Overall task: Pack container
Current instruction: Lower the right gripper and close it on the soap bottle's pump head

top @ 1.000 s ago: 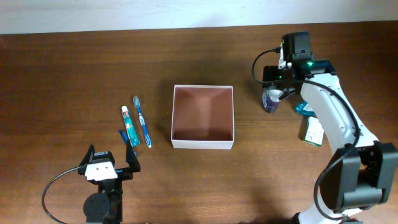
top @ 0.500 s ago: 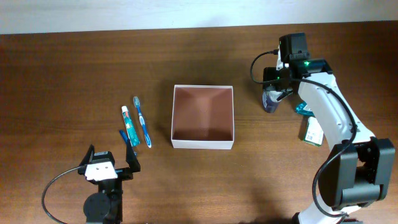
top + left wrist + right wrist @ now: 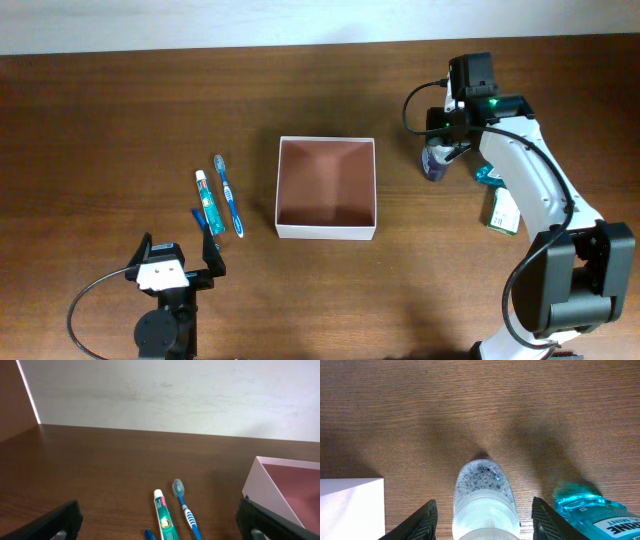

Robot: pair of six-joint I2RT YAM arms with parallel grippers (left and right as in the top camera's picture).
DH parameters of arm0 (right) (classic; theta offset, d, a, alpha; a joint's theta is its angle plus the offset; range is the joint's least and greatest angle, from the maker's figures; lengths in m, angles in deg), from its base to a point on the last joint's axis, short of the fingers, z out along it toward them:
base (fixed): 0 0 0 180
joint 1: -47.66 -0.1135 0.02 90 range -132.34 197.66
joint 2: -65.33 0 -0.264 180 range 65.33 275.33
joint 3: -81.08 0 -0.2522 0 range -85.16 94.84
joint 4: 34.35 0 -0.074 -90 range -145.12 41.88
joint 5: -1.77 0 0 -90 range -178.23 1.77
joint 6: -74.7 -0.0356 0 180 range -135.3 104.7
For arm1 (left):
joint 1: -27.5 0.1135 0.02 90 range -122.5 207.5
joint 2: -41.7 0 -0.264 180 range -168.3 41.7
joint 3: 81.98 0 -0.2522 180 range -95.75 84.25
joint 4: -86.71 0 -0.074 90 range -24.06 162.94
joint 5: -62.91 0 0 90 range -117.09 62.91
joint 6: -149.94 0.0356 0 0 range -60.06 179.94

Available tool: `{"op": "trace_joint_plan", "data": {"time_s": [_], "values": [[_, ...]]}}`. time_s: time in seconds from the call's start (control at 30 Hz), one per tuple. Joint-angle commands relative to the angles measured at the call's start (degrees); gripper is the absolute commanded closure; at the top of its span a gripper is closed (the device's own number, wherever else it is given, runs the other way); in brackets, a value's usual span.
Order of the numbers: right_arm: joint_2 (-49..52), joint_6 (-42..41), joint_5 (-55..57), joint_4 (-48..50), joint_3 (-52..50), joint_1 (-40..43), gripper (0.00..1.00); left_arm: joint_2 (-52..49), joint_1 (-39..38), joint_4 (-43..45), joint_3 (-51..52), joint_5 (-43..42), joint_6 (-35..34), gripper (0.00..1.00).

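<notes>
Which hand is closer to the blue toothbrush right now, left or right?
Left. The left hand is open on the toothbrush's near side, a short way off. The right hand is far beyond the container, straddling a clear bottle.

Toothpaste [image 3: 206, 205] and toothbrush [image 3: 229, 195] lie left of the container [image 3: 326, 232], bottle [image 3: 434, 160] right.

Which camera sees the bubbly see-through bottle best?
Right wrist view: the clear, bubbly plastic bottle sits close up. Overhead shows it tiny, partly hidden under the right pincer. Left wrist view misses it.
</notes>
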Motion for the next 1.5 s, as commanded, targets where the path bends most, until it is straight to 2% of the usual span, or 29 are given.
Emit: {"op": "trace_joint_plan", "data": {"time_s": [0.0, 0.23, 0.37, 0.6, 0.73, 1.17, 1.47], "values": [[0.4, 0.2, 1.2, 0.2, 1.1, -0.6, 0.47, 0.5, 0.3, 0.1, 0.3, 0.6, -0.8, 0.01], [0.4, 0.5, 1.2, 0.0, 1.9, -0.6, 0.5, 0.5, 0.3, 0.1, 0.3, 0.6, -0.8, 0.01], [0.4, 0.5, 1.1, -0.7, 3.0, -0.6, 0.57, 0.5, 0.3, 0.1, 0.3, 0.6, -0.7, 0.01], [0.4, 0.5, 1.1, -1.3, 3.1, -0.6, 0.64, 0.5, 0.3, 0.1, 0.3, 0.6, -0.7, 0.01], [0.4, 0.5, 1.1, -1.5, 3.1, -0.6, 0.73, 0.5, 0.3, 0.1, 0.3, 0.6, -0.8, 0.0], [-0.7, 0.7, 2.7, -2.1, 3.4, -0.6, 0.74, 0.5, 0.3, 0.1, 0.3, 0.6, -0.8, 0.01], [-3.4, 0.9, 2.6, -9.6, 9.9, -0.8, 0.74, 0.5, 0.3, 0.1, 0.3, 0.6, -0.7, 0.01]]}}
